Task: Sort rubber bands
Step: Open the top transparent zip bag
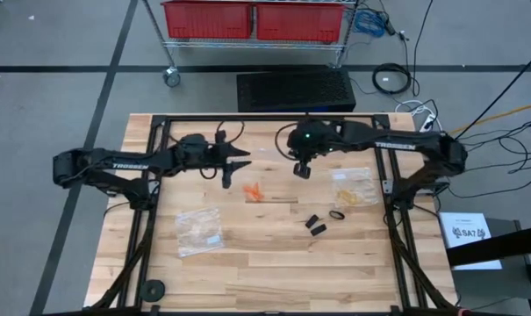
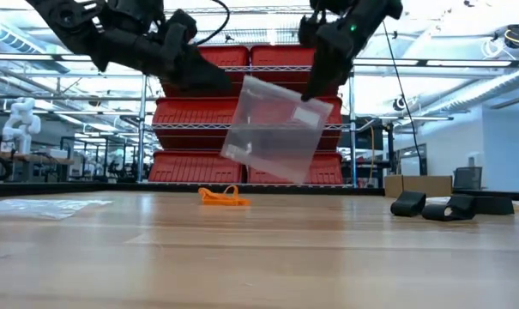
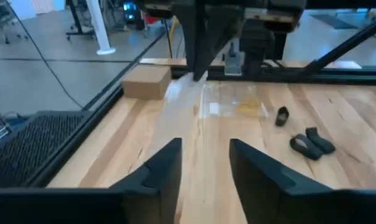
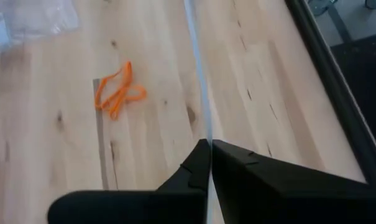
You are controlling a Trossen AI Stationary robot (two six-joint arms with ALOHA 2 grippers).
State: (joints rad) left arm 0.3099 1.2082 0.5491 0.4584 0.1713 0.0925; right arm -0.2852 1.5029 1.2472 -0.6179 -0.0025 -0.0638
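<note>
- We see the right end effector (image 2: 309, 93) clenched on the upper edge of a clear plastic zip bag (image 2: 276, 129), which hangs tilted in the air above the middle of the pale wooden bench (image 1: 274, 254); in the right wrist view the fingers are pressed together on the thin sheet
- We judge the bag is held up this way so that its mouth can be opened or presented for filling
- The left end effector (image 3: 203, 165) hovers just beside the bag with its fingers parted and nothing between them, aimed at the bag, so we take it that it is placed to catch the free edge
- The small orange rubber bands (image 1: 254, 190) lie in a loose cluster on the bench below and between the two arms
- The small black rubber bands (image 1: 322, 221) rest well apart from them, toward the right
- Two more clear bags lie flat on the bench, one on the left (image 1: 199, 230) and one on the right (image 1: 355, 187), the right one with pale yellowish contents that we cannot make out as bands
- The dark metal frame (image 1: 394, 189) borders the bench on both sides
- The middle and near part of the bench offers open room, so lowering the bag toward the orange cluster looks unhindered
</note>
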